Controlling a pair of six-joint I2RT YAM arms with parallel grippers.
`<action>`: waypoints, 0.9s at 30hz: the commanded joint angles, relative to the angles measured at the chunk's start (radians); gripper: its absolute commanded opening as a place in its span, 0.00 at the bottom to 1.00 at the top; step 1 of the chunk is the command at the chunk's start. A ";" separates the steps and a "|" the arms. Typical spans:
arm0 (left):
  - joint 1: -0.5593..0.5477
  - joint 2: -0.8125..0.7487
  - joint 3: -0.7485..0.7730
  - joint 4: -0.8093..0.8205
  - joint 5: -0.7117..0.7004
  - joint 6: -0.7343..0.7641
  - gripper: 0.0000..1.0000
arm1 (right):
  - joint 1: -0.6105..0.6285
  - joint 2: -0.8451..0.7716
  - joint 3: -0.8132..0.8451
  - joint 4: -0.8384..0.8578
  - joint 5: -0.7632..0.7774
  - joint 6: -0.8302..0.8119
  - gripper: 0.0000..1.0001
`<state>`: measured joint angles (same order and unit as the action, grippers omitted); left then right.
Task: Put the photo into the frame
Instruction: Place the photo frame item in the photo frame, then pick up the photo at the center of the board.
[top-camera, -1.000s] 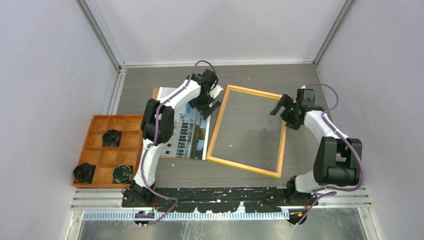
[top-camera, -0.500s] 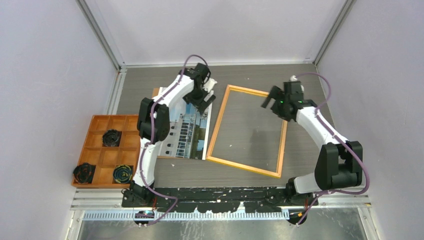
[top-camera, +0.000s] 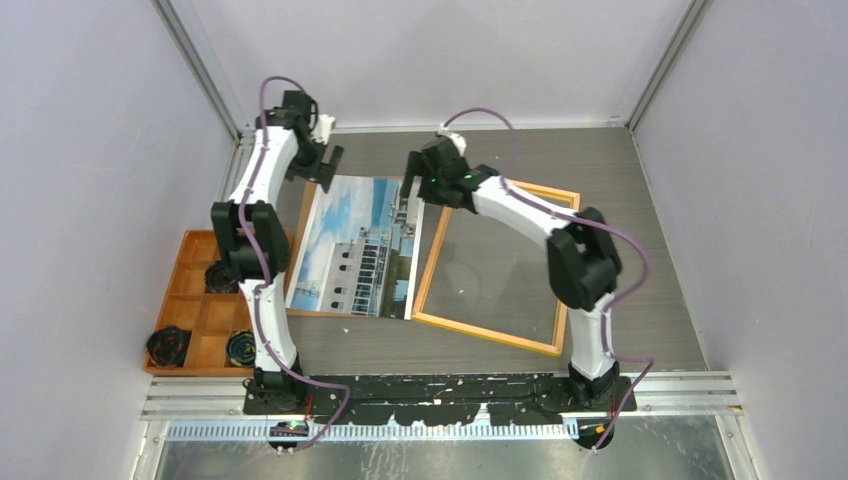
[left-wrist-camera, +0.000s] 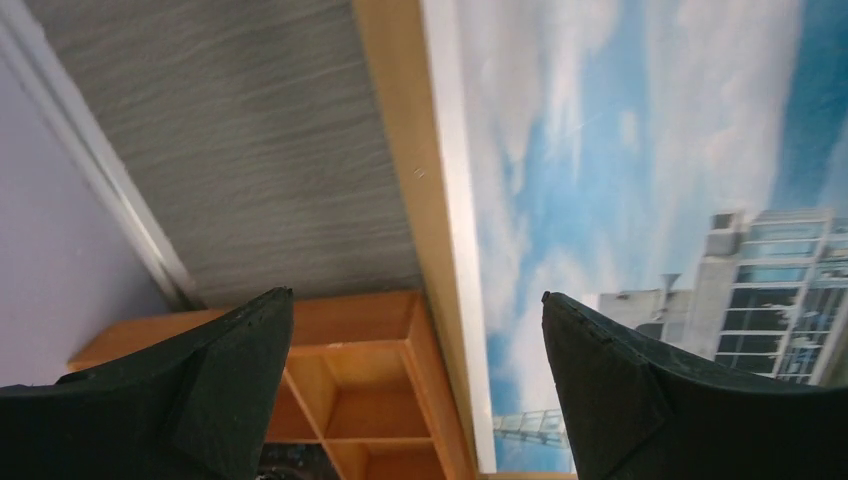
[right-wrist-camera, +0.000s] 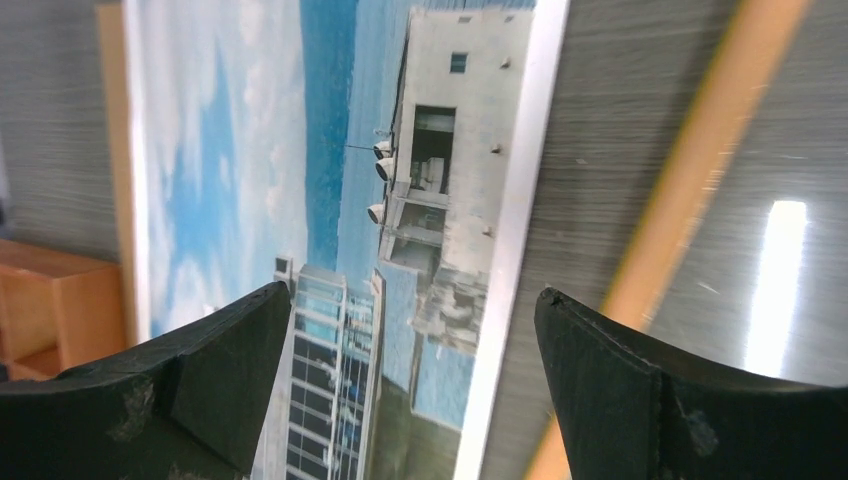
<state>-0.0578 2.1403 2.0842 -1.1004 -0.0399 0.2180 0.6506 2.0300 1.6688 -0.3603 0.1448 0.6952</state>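
**Grey table (top-camera: 620, 200), photo (top-camera: 355, 240) lying outside the frame (top-camera: 490, 335)**

I'm watching the left gripper (top-camera: 322, 165) from its wrist camera, and its fingers (left-wrist-camera: 230, 385) are standing wide apart with nothing between them. They are straddling the photo's (left-wrist-camera: 650, 150) left margin and the tan strip of board (left-wrist-camera: 395, 130) that is peeking out beside it. I can't tell whether the tips are touching anything.

The right gripper (top-camera: 410, 190) is gaping just as wide and holding nothing. Its fingers (right-wrist-camera: 620, 400) are spanning the photo's (right-wrist-camera: 300, 150) white right margin, near the far right corner.

Moving outward, the photo is lying face up on the board, sky toward the far wall and building toward me. It is sitting just left of the frame. In the right wrist view a strip of bare table is showing between the photo's edge and the yellow rail (right-wrist-camera: 700, 150). At the near end the two are coming almost together.

The frame is lying flat and slightly skewed, with table grain showing through it and a glare spot glinting inside the rail.

Further left, an orange tray (top-camera: 190, 235) is sitting at the table's edge, carrying three dark rolls (top-camera: 222, 275) in separate compartments.
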 joint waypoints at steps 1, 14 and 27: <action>0.045 -0.066 -0.089 0.023 -0.034 0.039 0.95 | 0.021 0.128 0.140 -0.024 0.032 0.065 0.94; 0.052 -0.032 -0.263 0.166 -0.089 0.058 0.93 | 0.023 0.205 0.161 -0.046 0.088 0.092 0.87; 0.027 -0.026 -0.423 0.239 -0.102 0.067 0.86 | 0.007 0.217 0.080 0.025 0.049 0.204 0.87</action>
<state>-0.0200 2.1090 1.6806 -0.9119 -0.1318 0.2710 0.6655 2.2505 1.7493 -0.3908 0.2146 0.8406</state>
